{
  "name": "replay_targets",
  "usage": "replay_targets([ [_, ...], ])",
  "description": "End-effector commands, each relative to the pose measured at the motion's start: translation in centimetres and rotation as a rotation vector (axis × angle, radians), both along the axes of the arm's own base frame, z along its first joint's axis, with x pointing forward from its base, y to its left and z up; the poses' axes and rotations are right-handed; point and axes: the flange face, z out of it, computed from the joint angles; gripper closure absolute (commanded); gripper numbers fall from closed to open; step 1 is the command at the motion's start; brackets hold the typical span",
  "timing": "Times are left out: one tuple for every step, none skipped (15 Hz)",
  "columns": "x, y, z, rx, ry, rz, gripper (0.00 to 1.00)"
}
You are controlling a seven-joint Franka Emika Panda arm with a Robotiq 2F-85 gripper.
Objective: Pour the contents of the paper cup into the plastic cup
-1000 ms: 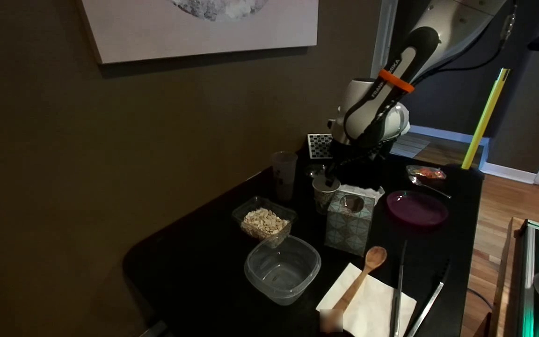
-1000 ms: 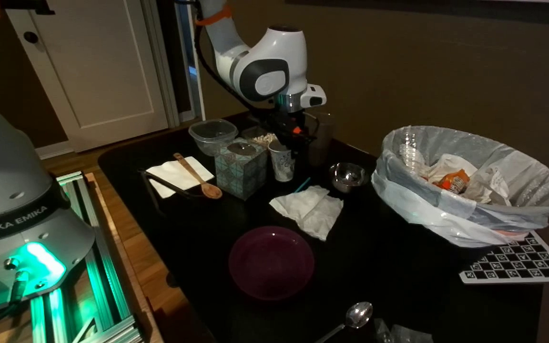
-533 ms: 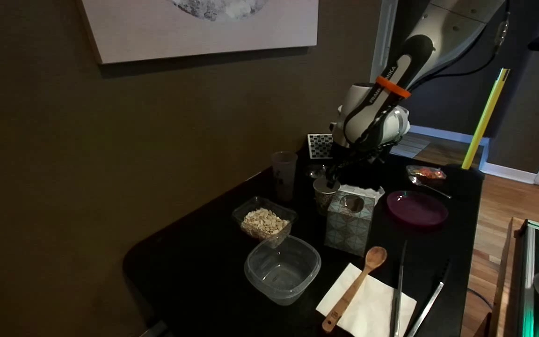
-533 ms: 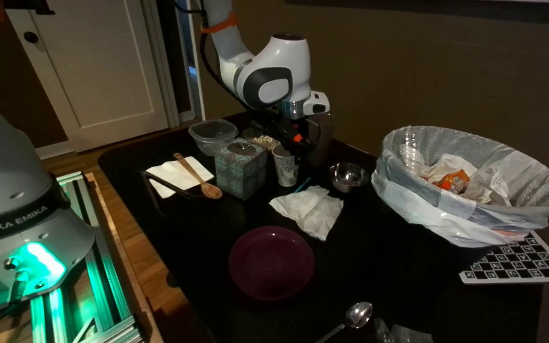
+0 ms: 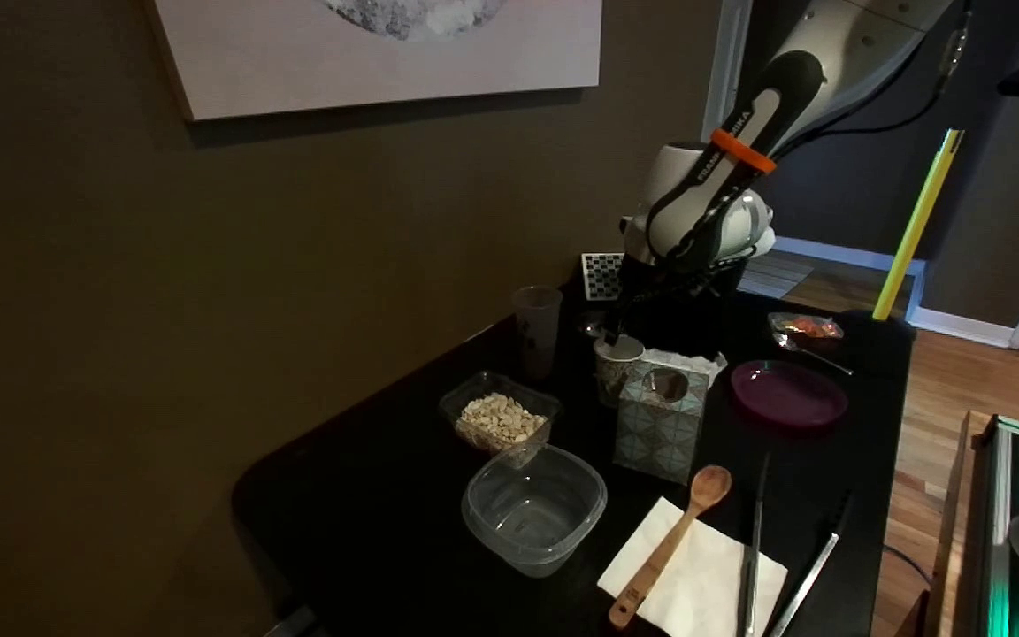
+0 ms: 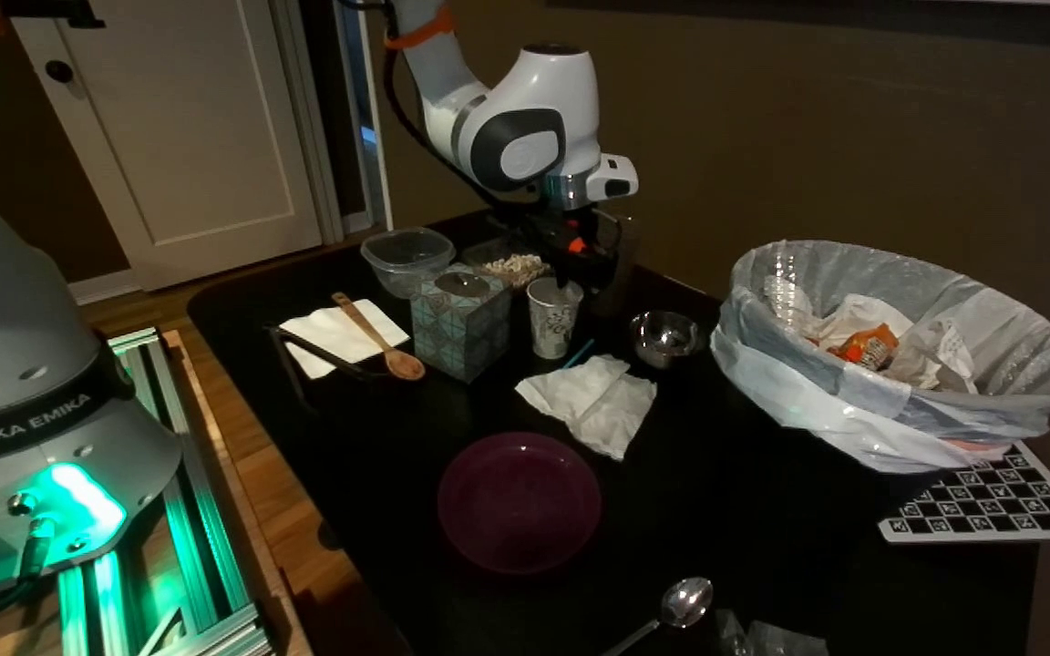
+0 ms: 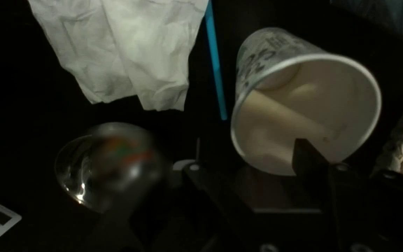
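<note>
The paper cup, cream-white with a dark print, stands upright on the black table beside the tissue box. Its pale inside and a small dark speck show in the wrist view, where the paper cup looks tilted from my angle. My gripper is open just above it, its fingers well apart. One of the fingers overlaps the near rim; whether it touches I cannot tell. The plastic cup, a dim see-through tumbler, stands upright near the wall; in an exterior view my gripper partly covers it.
The tissue box stands close to the paper cup. Around it are a metal bowl, a crumpled napkin with a blue straw, a container of pale flakes and a clear container. A lined bin stands farther off.
The paper cup has come down and slightly to the side onto the table. My gripper, on its rim before, has opened and let go, and the arm has risen a little.
</note>
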Motion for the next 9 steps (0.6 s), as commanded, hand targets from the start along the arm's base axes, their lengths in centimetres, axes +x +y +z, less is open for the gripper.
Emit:
replay_targets([
  [-0.5,0.9,3.8,-0.016,-0.014,0.012,0.05],
  [-0.5,1.1,4.8,-0.018,-0.021,0.013,0.00],
  [-0.6,1.5,5.8,-0.004,-0.012,0.005,0.00],
  [-0.6,1.6,6.7,-0.008,-0.001,0.002,0.00],
  [-0.7,1.9,7.6,-0.003,0.011,0.004,0.00],
  [-0.8,1.9,8.5,-0.006,0.026,0.001,0.00],
  [-1.0,1.9,9.2,-0.008,0.042,0.000,0.00],
  [-1.2,1.9,10.1,-0.016,0.061,-0.004,0.00],
  [-1.4,1.9,10.9,-0.008,0.084,0.003,0.00],
])
